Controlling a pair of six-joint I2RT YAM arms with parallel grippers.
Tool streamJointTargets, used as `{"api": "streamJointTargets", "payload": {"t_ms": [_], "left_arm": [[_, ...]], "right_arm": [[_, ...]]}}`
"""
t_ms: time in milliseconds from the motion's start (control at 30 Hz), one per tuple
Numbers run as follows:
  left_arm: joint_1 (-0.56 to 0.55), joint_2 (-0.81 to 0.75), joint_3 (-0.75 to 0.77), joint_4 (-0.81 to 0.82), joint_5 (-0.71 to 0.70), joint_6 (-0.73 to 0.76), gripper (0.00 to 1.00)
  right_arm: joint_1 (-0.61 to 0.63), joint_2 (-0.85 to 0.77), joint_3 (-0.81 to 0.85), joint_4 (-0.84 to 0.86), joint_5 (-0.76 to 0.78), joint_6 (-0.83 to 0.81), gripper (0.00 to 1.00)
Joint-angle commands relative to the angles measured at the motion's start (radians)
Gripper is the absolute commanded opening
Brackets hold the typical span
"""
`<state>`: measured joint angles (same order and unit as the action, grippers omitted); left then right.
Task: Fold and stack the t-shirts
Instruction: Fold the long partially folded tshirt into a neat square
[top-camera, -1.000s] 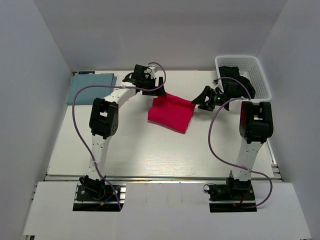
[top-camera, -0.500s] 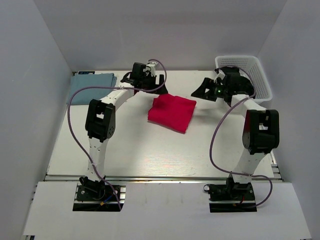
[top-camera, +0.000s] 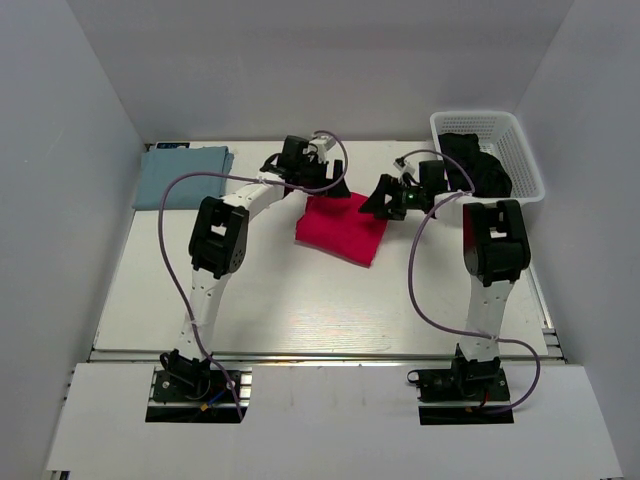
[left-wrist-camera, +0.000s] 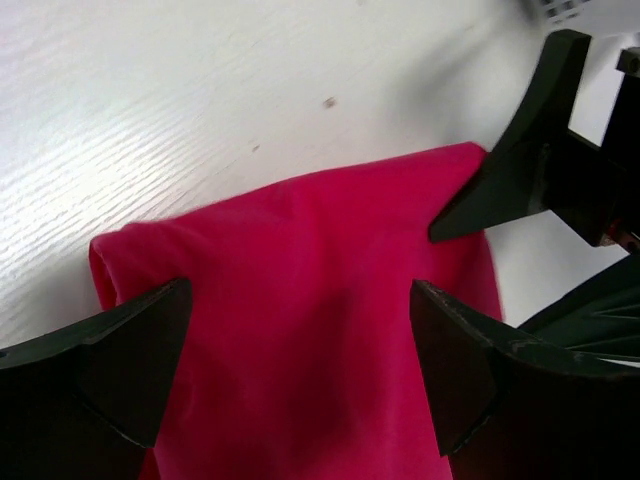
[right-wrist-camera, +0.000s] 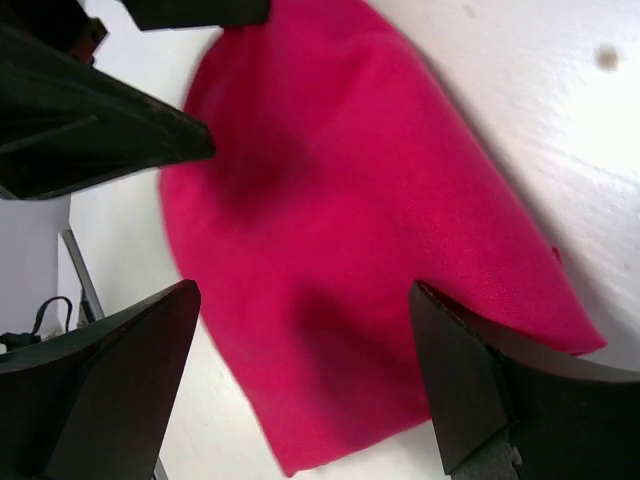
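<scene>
two open pincers above a folded red t-shirt

we see the red t-shirt (top-camera: 342, 228) folded into a compact block, lying flat near the middle of the white table (top-camera: 300, 300). the left pincer (left-wrist-camera: 300, 290) hangs over its far edge, and the right pincer (right-wrist-camera: 305, 290) over its far right corner. both have their fingers spread wide apart and grip nothing. the pale blue-grey t-shirt (top-camera: 182, 175) lies folded in the far left corner, well apart. a white basket (top-camera: 480, 118) with dark cloth (top-camera: 478, 165) inside stands at the far right.

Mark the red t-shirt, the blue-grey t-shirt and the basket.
red t-shirt (top-camera: 340, 230): top view, centre of the folded cloth.
blue-grey t-shirt (top-camera: 180, 178): top view, centre of the cloth.
basket (top-camera: 520, 150): top view, right-hand wall.
</scene>
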<state>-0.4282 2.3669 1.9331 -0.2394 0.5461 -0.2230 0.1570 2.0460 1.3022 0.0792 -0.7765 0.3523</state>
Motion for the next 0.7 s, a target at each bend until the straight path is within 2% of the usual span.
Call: {"api": "streamJointTargets", "payload": {"t_ms": [0, 133, 367, 533, 667], "left_arm": [[0.016, 0.046, 0.033, -0.052, -0.046, -0.013, 1.00], [0.040, 0.046, -0.017, -0.054, -0.123, -0.024, 1.00], [0.049, 0.078, -0.005, -0.086, -0.123, -0.024, 1.00], [0.049, -0.020, 0.004, -0.116, -0.152, -0.015, 1.00], [0.040, -0.170, -0.058, -0.074, -0.218, -0.003, 1.00]], "right_arm": [[-0.014, 0.060, 0.034, 0.057, -0.038, 0.040, 0.90], [-0.027, 0.100, 0.025, 0.037, 0.022, 0.045, 0.90], [-0.043, 0.134, 0.037, 0.033, -0.017, 0.043, 0.90], [-0.033, 0.086, 0.121, -0.077, -0.055, -0.074, 0.90], [-0.016, -0.041, 0.123, -0.136, -0.035, -0.168, 0.90]]}}
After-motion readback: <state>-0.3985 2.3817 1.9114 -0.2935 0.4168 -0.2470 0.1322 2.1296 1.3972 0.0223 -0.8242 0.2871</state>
